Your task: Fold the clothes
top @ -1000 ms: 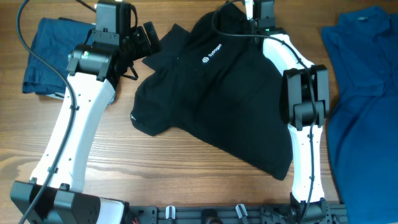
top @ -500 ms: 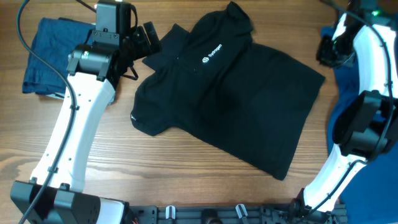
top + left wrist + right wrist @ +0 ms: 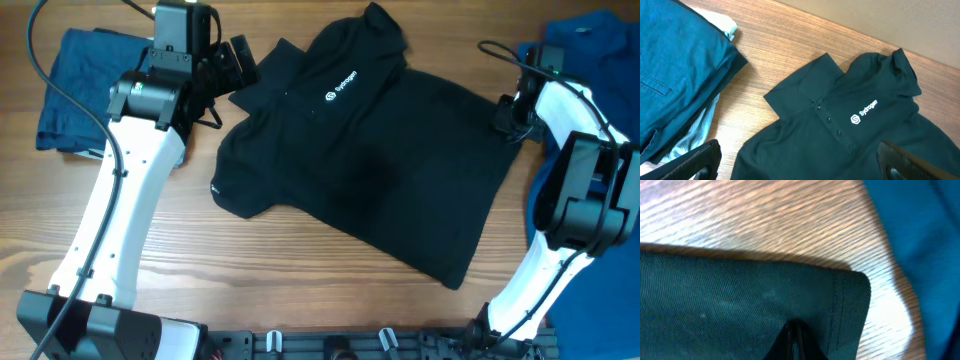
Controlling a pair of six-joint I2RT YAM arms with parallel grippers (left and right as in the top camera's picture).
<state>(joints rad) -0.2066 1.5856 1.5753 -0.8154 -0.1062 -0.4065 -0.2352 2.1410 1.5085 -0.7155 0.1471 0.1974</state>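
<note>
**A:** Where's the black short-sleeved shirt of soft fabric (image 3: 370,170)?

**B:** Spread flat on the wooden surface (image 3: 300,270), between your claws. Your right claw (image 3: 508,118) is pressed together at its hem corner; whether it caught cloth, I cannot tell.

**A:** What could go wrong?

**B:** A thin pinch may slip mid-fold. The bright blue collared shirt (image 3: 590,90) lies just outboard of that claw, so swinging wide could snag it.

**A:** Where's the room?

**B:** Inboard, across the black shirt. Your left claw (image 3: 232,62) is spread wide near the collar, with the folded navy garments (image 3: 80,90) just beyond it.
</note>
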